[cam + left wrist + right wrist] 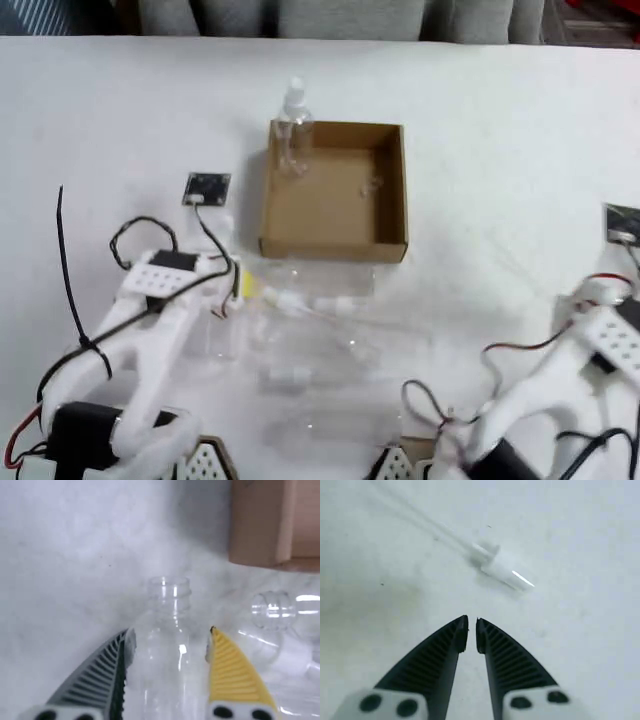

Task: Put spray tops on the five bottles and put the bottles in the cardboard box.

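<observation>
The cardboard box (390, 185) stands open at mid-table, its corner (260, 525) showing beyond my left gripper. A clear bottle with a white spray top (293, 125) stands upright in the box's far left corner. My left gripper (170, 640), with one grey and one yellow finger, is shut on an uncapped clear bottle (167, 605) whose neck points toward the box. More clear bottles (330, 345) and white spray tops (290, 298) lie in front of the box. My right gripper (471, 630) is shut on nothing, just above the table, short of a spray top with its tube (502, 570).
Both arms (150, 330) (570, 390) sit at the near edge with loose cables. Small black square boards (207, 188) (622, 222) lie left of the box and at the right edge. Another uncapped bottle (275, 610) lies beside the held one.
</observation>
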Robot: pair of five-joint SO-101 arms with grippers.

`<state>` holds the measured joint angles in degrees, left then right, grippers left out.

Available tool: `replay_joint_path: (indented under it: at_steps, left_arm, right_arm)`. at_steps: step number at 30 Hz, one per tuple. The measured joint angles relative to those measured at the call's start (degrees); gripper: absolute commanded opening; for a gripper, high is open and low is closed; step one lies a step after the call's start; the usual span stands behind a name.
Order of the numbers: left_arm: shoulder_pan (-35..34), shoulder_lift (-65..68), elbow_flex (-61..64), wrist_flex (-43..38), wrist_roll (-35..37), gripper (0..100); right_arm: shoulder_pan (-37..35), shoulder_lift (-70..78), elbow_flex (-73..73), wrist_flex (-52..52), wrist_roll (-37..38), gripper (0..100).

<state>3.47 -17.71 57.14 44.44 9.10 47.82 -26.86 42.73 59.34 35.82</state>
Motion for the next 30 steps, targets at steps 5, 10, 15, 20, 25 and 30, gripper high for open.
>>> replay_joint_path:
  at_steps: [5, 10, 15, 20, 25, 30]
  left_arm:
    - [0.0, 0.0, 0.0, 0.0, 0.0, 2]
    - [0.0, 0.0, 0.0, -0.3, 0.0, 2]
    - [0.0, 0.0, 0.0, -0.3, 0.0, 2]
    - [0.0, 0.0, 0.0, -0.3, 0.0, 2]
    - [0.0, 0.0, 0.0, -0.3, 0.0, 2]
    - [0.0, -0.1, 0.1, -0.3, 0.0, 2]
  right_arm:
    - [5.8, 11.0, -5.9, 0.0, 3.8, 1.8]
    - [6.5, 22.2, -13.5, 1.8, 2.8, 1.9]
    - [4.7, 30.7, -23.0, 8.2, -6.9, 5.9]
    - [3.2, 34.0, -31.5, 13.5, -17.5, 16.4]
    - [2.7, 36.2, -34.1, 14.5, -25.7, 18.6]
    - [0.2, 39.1, -34.4, 13.8, -35.9, 26.1]
